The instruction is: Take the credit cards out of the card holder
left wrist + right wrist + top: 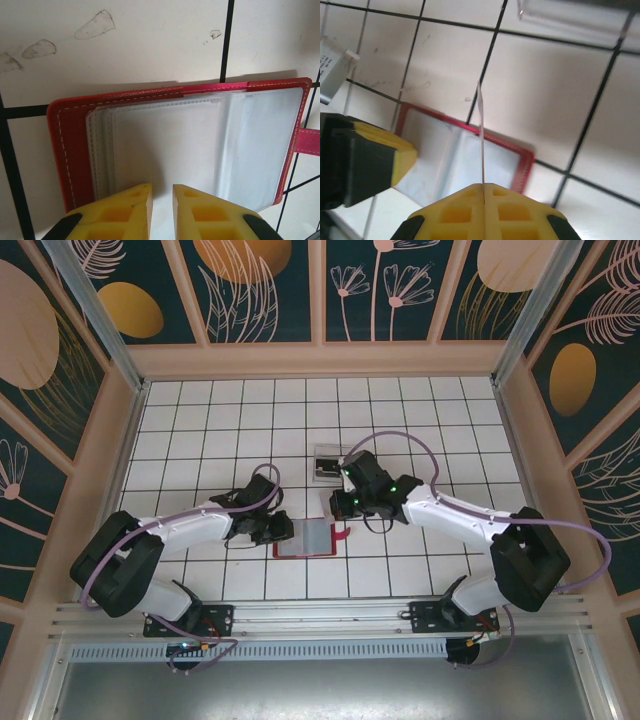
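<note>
wallet [312, 538]: red, lying open and flat on the table [200, 420], clear pockets facing up. its long axis runs left to right between the two arms, with the closing tab [342, 533] at its right end.
left tool [162, 200]: at the wallet's left side, tips low over the clear pockets. the fingers are parted by a narrow gap and nothing is seen between them.
right tool [484, 189]: closed on one thin card [482, 135], held on edge and raised above the wallet's right part.
key relation: the held card appears free of the pockets. the clear tray [318, 452] lies just beyond the right tool, away from the arm bases, so the right arm looks the nearer one to set the card down there.
other cards: the pockets look pale and see-through; cannot tell whether any hold more.
surface: white tiles, black grid lines, a few smudges.
room: wood-framed booth, dark panels with leaf and flower patterns.
</note>
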Motion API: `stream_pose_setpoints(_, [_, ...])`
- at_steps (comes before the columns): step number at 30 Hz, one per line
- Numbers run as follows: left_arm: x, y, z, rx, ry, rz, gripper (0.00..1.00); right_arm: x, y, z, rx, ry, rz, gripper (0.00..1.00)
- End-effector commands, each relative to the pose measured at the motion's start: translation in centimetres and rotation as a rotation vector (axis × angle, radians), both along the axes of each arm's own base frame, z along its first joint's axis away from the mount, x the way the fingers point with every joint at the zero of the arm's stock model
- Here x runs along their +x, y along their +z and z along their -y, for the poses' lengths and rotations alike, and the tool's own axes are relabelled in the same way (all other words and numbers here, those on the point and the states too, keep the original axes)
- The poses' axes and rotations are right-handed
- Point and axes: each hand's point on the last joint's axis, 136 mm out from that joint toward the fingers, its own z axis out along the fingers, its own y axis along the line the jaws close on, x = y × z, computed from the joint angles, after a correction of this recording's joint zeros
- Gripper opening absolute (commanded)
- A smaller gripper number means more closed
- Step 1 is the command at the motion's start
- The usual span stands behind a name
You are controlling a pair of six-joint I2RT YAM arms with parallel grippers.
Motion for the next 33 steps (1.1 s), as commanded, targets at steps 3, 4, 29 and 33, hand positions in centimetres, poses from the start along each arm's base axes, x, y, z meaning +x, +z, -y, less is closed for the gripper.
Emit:
stream_pose_setpoints(3, [0.3,0.6,-0.3,0.024,-0.004,0.025,0.21,1.2,-0.7,3.0,-0.320,0.305,0.171,0.00])
stream_pose_setpoints(4, [0.3,0.6,-0.3,0.023,-0.005,0.024,0.21,1.3,-0.6,3.0,-0.346,0.360,0.198,0.00])
stream_pose_setpoints(29, [1.4,1.3,-0.2,0.042,-0.005,0.060,0.25,11.8,3.5,2.9,-0.588,1.008,0.478,0.00])
stream_pose_setpoints(33, [1.4,1.4,-0.2,0.039,0.005,0.063,0.25,13.4,3.7,2.2,-0.585,1.035,0.484,0.00])
